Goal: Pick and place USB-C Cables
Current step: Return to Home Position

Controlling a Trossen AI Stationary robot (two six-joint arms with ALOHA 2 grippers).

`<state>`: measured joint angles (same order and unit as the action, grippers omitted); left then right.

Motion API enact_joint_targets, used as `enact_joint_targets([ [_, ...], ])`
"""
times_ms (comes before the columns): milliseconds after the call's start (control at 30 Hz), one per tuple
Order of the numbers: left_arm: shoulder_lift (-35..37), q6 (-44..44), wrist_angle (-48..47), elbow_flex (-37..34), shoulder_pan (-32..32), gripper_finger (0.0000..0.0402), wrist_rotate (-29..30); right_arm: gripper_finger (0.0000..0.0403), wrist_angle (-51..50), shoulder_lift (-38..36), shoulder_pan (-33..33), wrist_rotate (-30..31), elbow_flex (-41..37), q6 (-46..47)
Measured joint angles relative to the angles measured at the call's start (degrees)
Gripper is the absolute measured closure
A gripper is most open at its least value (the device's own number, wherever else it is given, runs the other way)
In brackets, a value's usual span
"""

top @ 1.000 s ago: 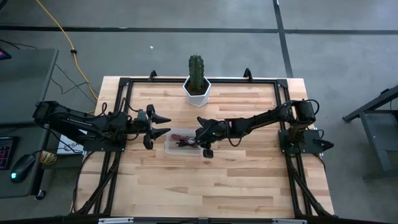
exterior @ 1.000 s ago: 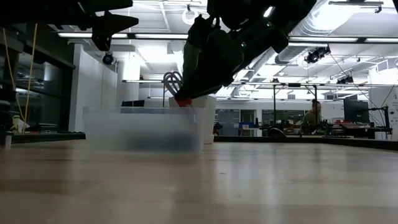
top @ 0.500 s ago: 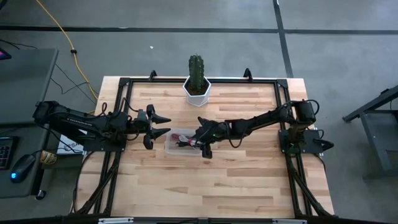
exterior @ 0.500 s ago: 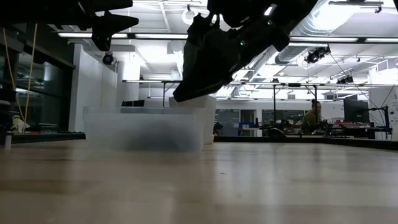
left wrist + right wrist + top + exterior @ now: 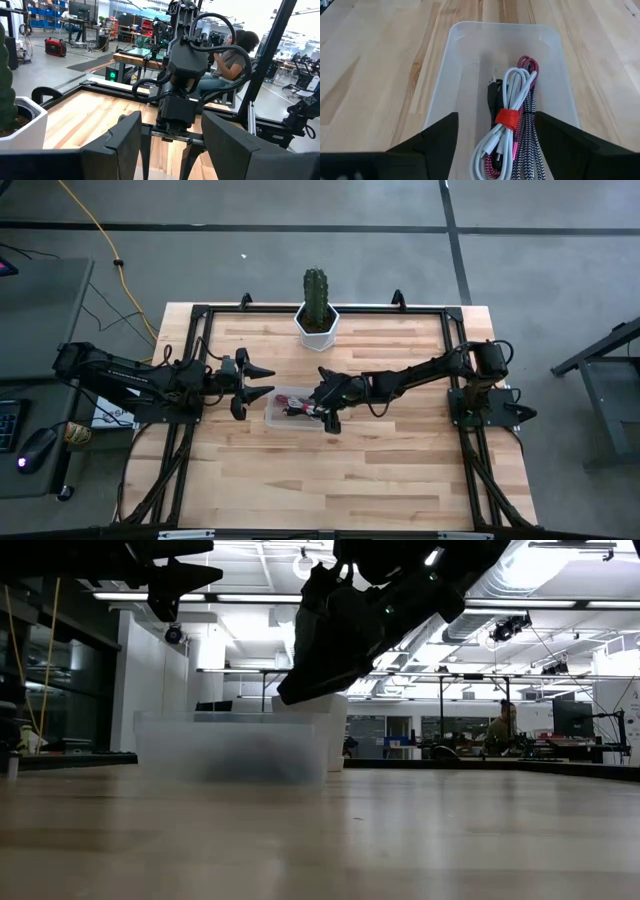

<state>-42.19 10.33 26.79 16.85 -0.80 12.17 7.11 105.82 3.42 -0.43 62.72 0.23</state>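
Note:
A clear plastic bin stands mid-table; it also shows in the low view. In it lie a whitish coiled cable with a red tie, a dark red braided cable, a grey-looking braided one and a black one underneath. My right gripper hovers open over the bin's right end, its fingers on either side of the cables, touching none. My left gripper is open and empty just left of the bin, above the table.
A cactus in a white pot stands at the far edge, behind the bin. A yellow cord runs over the floor off the table's left. A person sits beyond the table's right side. Bare wood lies on the near side.
My right gripper has let go of the whitish cable with the red tie: a second ago it hung at the fingertips above the bin, and now it lies in the bin on the other cables. The gripper has stayed over the bin's right end.

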Motion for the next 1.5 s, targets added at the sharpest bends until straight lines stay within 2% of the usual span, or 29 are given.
enact_joint_targets([
  [667, 0.0, 0.0, 0.0, 0.0, 0.0, 0.0213, 0.0, 0.0151, 0.0, 0.0, -0.2, 0.0, 0.0, -0.5],
  [967, 0.0, 0.0, -0.3, 0.0, 0.0, 0.0213, 0.0, 0.0151, -1.1, -6.0, -2.0, 0.3, -0.1, -0.3],
  [1200, 0.0, 0.0, -0.6, 0.0, 0.0, 0.0213, 0.0, 0.0151, 7.6, -14.7, -1.9, 1.5, -6.5, -1.3],
  [1500, 0.0, 0.0, -0.3, 0.0, 0.0, 0.0213, 0.0, 0.0151, 27.7, -26.8, -1.9, 3.5, -19.3, -1.0],
])
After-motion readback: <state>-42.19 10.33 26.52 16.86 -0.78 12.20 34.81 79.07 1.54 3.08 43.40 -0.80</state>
